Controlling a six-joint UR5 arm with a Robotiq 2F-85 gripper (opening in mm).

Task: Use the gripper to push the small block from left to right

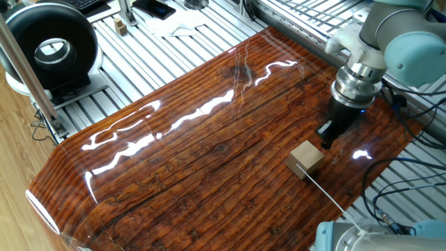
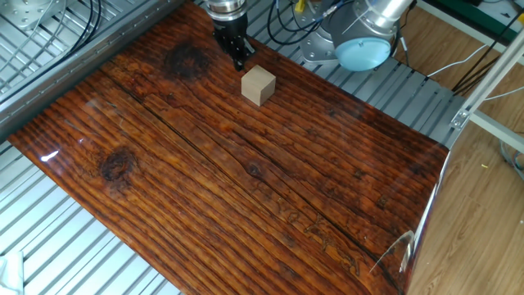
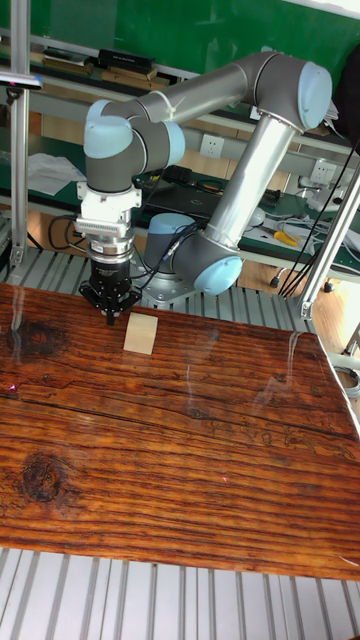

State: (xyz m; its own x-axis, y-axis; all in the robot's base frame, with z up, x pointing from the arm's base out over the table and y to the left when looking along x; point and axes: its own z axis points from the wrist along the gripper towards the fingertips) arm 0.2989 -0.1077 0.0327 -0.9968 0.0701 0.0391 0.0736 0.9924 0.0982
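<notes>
The small block, a plain light-tan wooden cuboid, rests on the glossy wooden tabletop near its edge by the robot base. It also shows as the block and the block. The black gripper hangs point-down on its silver wrist just beside the block, with a small gap between them. In the other fixed view the gripper stands up and left of the block. In the tall view the gripper is left of it, low over the wood. Its fingers are shut together and hold nothing.
A black round device and a tiny wooden piece sit on the slatted aluminium frame beyond the tabletop's far end. A thin white tie sticks out from the arm, passing in front of the block in one view. The arm's blue-capped base and cables lie behind the gripper.
</notes>
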